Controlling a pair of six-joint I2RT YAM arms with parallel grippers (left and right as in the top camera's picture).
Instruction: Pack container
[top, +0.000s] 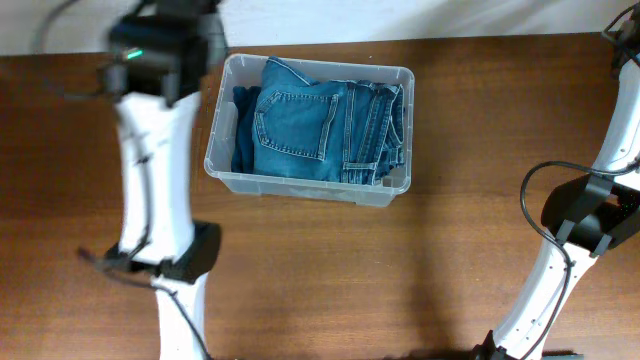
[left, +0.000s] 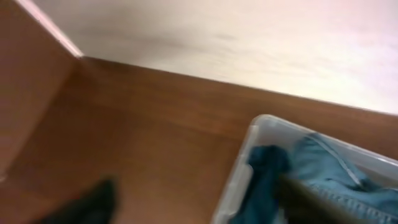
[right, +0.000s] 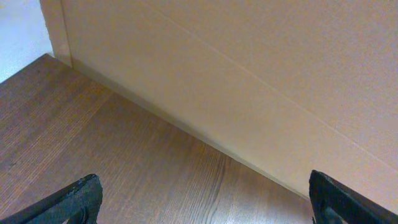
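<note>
The container (top: 224, 172), a clear plastic tub, stands at the back middle of the wooden table. Folded blue jeans (top: 320, 125) fill it. My left gripper (top: 185, 35) is a blur at the tub's far left corner. In the left wrist view, also blurred, its jaws stand wide apart. One dark finger (left: 87, 205) hangs over bare table, the other finger (left: 311, 196) over the jeans (left: 354, 180) just inside the rim (left: 239, 177). Nothing is between them. My right gripper (right: 208, 208) is open and empty, pointing at the wall, far from the tub.
The left arm (top: 155, 170) runs down the table's left side to its base. The right arm (top: 560, 270) stands folded at the right edge. A pale wall (right: 249, 81) meets the table's back edge. Bare wood lies in front of and to the right of the tub.
</note>
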